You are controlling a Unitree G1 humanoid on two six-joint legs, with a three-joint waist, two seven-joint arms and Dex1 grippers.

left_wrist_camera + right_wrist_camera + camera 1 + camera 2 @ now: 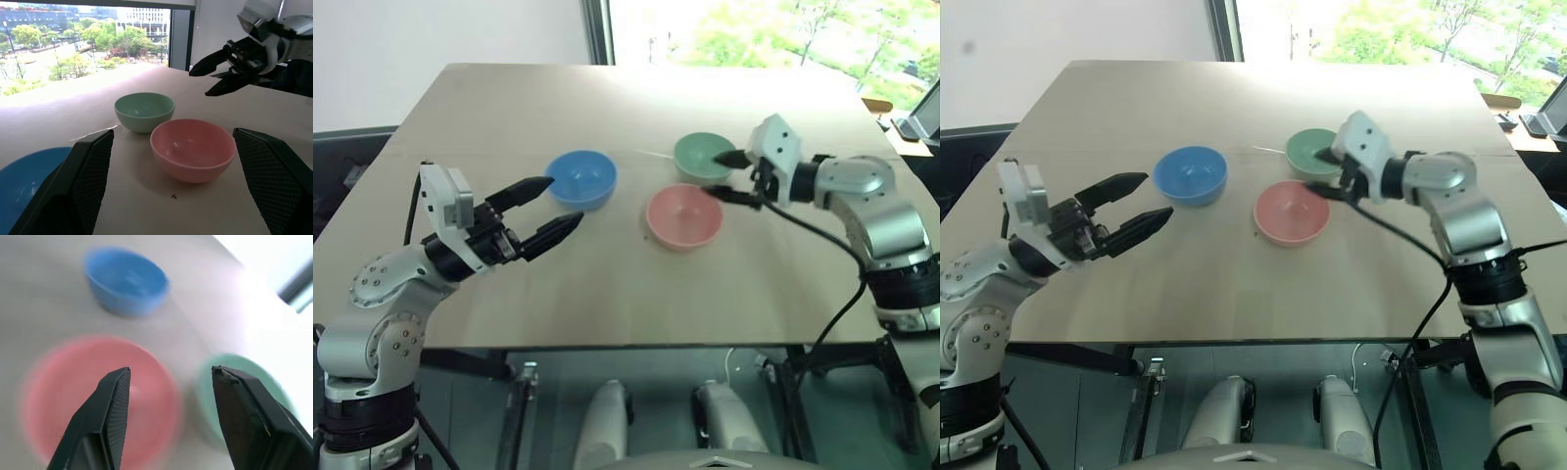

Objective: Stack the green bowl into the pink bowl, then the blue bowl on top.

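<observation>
**Three light bowls, none stacked; right gripper apart beside the green one**

On the table (607,108): green bowl (705,157) farthest back, pink bowl (683,216) just in front of it and nearly touching, blue bowl (581,178) well apart to the left. All upright, all empty, each on its own spot.

Right gripper (742,176) hovering at the right edge of the green bowl, above the gap between green and pink, fingers apart and holding nothing. Left gripper (551,205) off near the blue bowl's near side, fingers spread wide, also empty.

Handling, as a judgement: thin smooth plastic, probably very light and stiff, not fragile. Likely slippery on the curved outer wall, so best taken by the rim, one finger inside and one outside. Prone to sliding on the table if nudged before the pinch closes, and close enough to the pink bowl to knock it. Equal size suggests a snug nest, needing a level, centred drop.

Differences between views: head views give the full layout and both arms at once. Left wrist view gives a low side look, showing the bowls' depth, the narrow gap between green and pink, and the right gripper raised clear above the table. Right wrist view looks down between its own fingers (112,401), pink bowl under one, green bowl under the other, blue bowl beyond, all blurred.
</observation>
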